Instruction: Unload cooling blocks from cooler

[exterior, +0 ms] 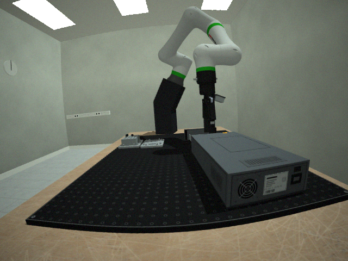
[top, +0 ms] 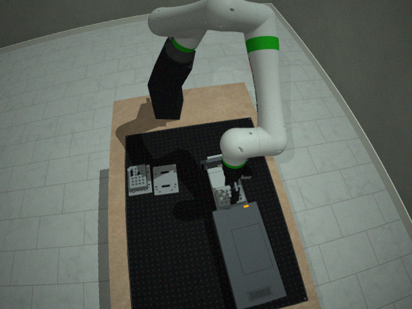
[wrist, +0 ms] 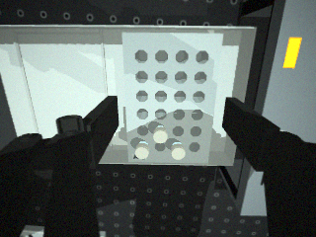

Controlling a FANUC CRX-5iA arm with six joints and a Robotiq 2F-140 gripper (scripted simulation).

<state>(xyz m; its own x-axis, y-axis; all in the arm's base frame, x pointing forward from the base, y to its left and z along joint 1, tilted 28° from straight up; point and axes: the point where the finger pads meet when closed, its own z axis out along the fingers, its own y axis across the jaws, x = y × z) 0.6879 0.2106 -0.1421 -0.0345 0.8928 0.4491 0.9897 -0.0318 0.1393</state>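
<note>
White-capped block between our parted fingers, in COLD's open drawer.
Our gripper (top: 234, 199) (exterior: 210, 131) (wrist: 171, 111) stands spread, pinching nothing; the cooling block (top: 224, 197) (wrist: 170, 89) lies below and between its fingertips. COLD (top: 249, 252) (exterior: 250, 153) (wrist: 291, 109) sits toward the desk's (top: 120, 232) (exterior: 174, 244) right edge in the top view; its rear label (exterior: 275, 182) is illegible.

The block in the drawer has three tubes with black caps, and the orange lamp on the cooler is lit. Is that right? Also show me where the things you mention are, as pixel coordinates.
Not quite: the caps on the three tubes (wrist: 160, 134) in the drawer block (wrist: 170, 84) are white, as the wrist view shows. The rest is right: there are three tubes in it, and the orange lamp (top: 246, 206) (wrist: 292, 52) on the cooler (top: 251, 249) (exterior: 253, 154) (wrist: 291, 109) is lit.
</note>
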